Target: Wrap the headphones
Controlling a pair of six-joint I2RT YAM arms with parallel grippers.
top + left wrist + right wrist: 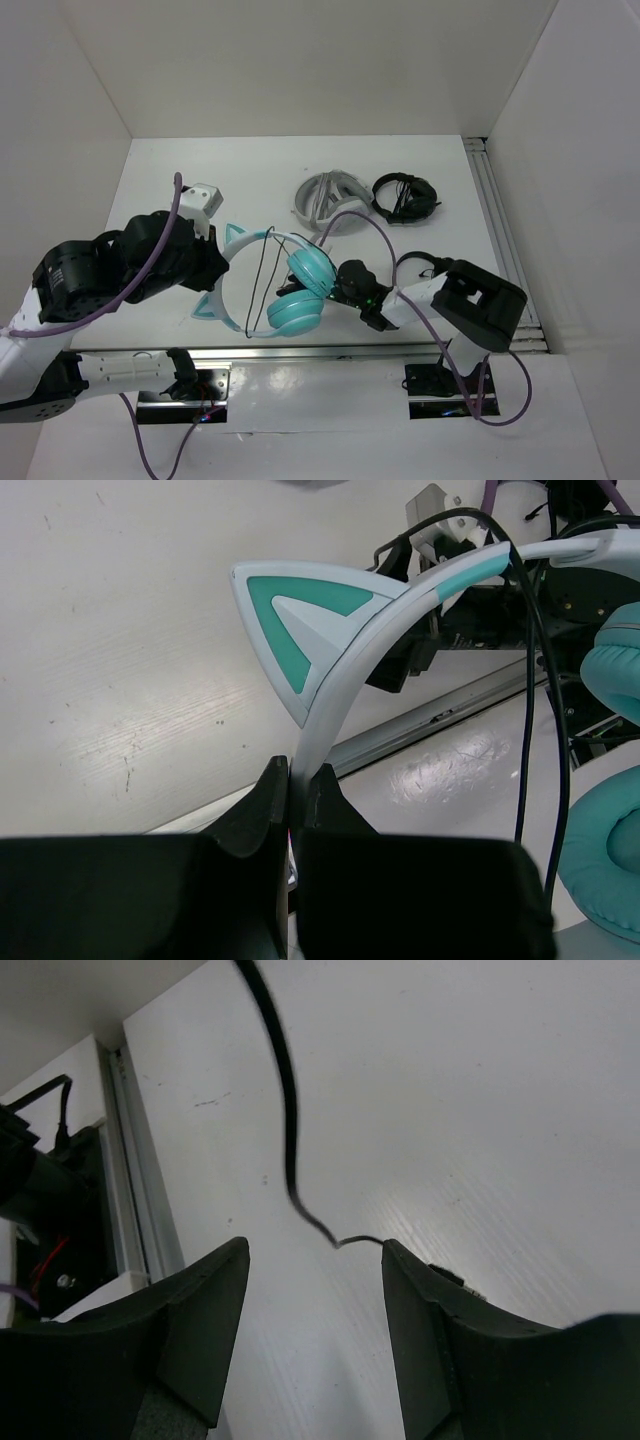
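left gripper (296,792): clamped on headband (400,610) of headphones (310,270), just below cat ear (300,620)
right gripper (315,1280): spread wide, cable (288,1130) tip just ahead of gap

The black-and-white left arm (100,275) is stretched from the near-left corner rightward, with its bulky black wrist turned toward the centre. Its black two-finger left gripper (294,805) is pressed closed, and the pale blue headband of the teal headphones (350,640) is pinched between the fingers (250,825). The black-and-white right arm (470,300) is bent at its elbow and reached leftward from its base. Its black right gripper (315,1300) is held with the dark fingers (200,1310) spread well apart, and nothing is clamped between them.
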